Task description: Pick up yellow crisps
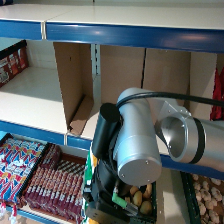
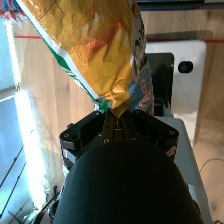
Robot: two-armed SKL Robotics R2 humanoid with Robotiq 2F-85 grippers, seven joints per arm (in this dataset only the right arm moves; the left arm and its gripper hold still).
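In the right wrist view the yellow crisps (image 2: 95, 45) fill the upper part of the picture. It is a crinkly yellow foil bag with a green and white edge and a light-blue panel. My right gripper (image 2: 116, 114) is shut on the bag's crimped end, and the black fingers (image 2: 107, 127) meet at the foil. In the head view the silver arm joint (image 1: 137, 150) and black wrist (image 1: 105, 145) cover the gripper and almost all of the bag.
Blue-edged white shelves (image 1: 125, 32) with cardboard dividers (image 1: 72, 82) stand ahead. Dark red packets (image 1: 50, 185) lie in trays at the lower left. A crate of round brown items (image 1: 140, 197) sits under the arm. More red packs (image 1: 12, 62) are at the upper left.
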